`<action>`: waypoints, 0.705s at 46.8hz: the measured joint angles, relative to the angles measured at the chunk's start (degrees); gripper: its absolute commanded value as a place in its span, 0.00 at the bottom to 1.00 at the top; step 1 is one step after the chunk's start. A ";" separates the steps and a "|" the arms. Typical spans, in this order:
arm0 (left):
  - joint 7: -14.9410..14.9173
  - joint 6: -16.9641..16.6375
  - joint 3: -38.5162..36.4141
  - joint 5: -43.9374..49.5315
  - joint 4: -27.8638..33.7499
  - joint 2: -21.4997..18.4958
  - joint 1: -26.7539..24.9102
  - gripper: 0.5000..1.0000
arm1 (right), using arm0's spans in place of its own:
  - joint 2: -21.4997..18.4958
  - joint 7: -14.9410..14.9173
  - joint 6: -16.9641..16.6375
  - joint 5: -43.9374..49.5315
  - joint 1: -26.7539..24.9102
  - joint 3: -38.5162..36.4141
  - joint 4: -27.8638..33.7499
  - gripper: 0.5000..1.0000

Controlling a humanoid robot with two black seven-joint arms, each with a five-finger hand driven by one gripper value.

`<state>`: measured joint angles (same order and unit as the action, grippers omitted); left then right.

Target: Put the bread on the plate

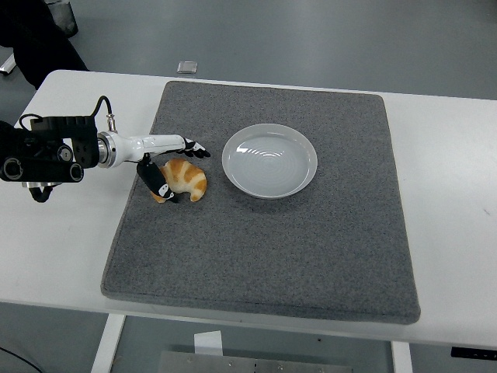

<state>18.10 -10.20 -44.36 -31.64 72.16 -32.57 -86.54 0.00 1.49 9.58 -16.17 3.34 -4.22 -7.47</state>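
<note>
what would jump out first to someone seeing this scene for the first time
The golden croissant on the left of the grey mat, with the left hand around it: thumb on its near-left end, fingers stretched over its far side. Just right of it sits an empty white plate, apart from the bread.

The bread (pixel 183 178) is golden orange with paler cream stripes across its crust. At its three o'clock, the plate (pixel 269 160) is plain glossy white. Both lie on a speckled dark grey mat (pixel 264 256) over a white table (pixel 58 233). The left hand (pixel 165 162) is white with black fingertips.
</note>
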 measured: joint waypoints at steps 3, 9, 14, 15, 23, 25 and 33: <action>0.00 -0.41 -0.01 0.00 -0.36 0.09 0.22 0.83 | 0.00 0.00 0.00 0.00 0.00 0.00 0.00 0.90; 0.00 -1.15 -0.01 0.00 -0.71 0.25 0.39 0.78 | 0.00 0.00 0.00 0.00 0.00 0.00 0.00 0.91; 0.00 -1.45 -0.01 0.00 -0.89 0.71 0.56 0.73 | 0.00 0.00 0.00 0.00 0.00 0.00 0.00 0.91; 0.00 -1.57 -0.02 0.00 -0.89 0.78 0.57 0.73 | 0.00 0.00 0.00 0.00 0.00 0.00 0.00 0.90; 0.00 -1.97 -0.13 -0.07 -0.92 0.84 0.63 0.51 | 0.00 0.00 0.00 0.00 0.00 0.00 0.00 0.90; 0.00 -2.06 -0.18 -0.21 -0.96 0.84 0.73 0.45 | 0.00 0.00 0.00 0.00 0.00 0.00 0.00 0.90; 0.01 -2.40 -0.19 -0.93 -1.46 0.85 0.84 0.03 | 0.00 0.00 0.00 0.00 0.00 0.00 0.00 0.90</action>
<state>18.11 -12.60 -44.56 -32.57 70.70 -31.73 -85.70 0.00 1.49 9.58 -16.17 3.34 -4.22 -7.47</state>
